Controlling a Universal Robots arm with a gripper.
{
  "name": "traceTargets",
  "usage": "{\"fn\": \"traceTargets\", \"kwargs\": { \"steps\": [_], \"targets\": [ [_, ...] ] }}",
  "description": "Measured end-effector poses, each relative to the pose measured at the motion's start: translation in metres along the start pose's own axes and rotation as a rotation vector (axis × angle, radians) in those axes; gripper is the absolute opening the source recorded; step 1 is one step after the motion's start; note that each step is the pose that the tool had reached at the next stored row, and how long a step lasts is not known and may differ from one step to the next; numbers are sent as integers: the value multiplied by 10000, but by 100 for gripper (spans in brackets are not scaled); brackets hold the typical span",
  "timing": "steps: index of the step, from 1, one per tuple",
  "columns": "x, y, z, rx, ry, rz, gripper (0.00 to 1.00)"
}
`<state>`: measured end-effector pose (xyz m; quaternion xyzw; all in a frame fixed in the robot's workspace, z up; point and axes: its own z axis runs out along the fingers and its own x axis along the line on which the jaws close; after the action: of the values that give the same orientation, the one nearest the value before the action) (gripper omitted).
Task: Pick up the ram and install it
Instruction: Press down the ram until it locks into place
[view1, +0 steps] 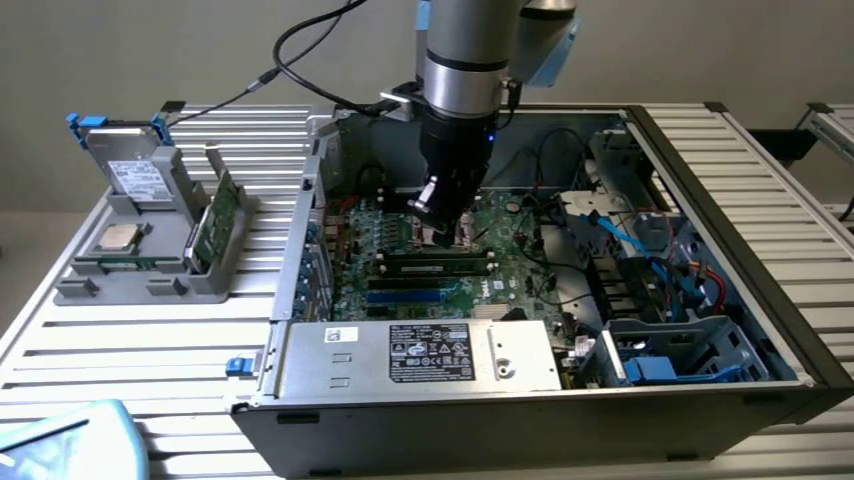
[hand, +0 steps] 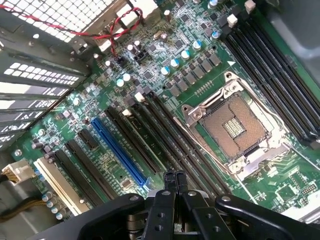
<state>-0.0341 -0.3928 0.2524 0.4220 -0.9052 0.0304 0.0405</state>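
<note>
You get even, soft light; case interior (view1: 534, 250) dim; wrist view sharp mid-frame, gripper (hand: 174, 181) blurred at btm.

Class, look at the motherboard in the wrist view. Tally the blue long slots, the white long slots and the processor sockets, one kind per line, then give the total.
blue slot: 1
white slot: 1
processor socket: 1
Total: 3
</note>
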Motion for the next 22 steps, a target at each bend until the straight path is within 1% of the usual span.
{"fn": "traceTargets", "kwargs": {
  "steps": [5,9,22],
  "targets": [
    [0,0,2,12,-28,646,11],
    [0,0,3,8,-43,1165,11],
    [-1,0,9,-57,-46,2933,11]
  ]
}}
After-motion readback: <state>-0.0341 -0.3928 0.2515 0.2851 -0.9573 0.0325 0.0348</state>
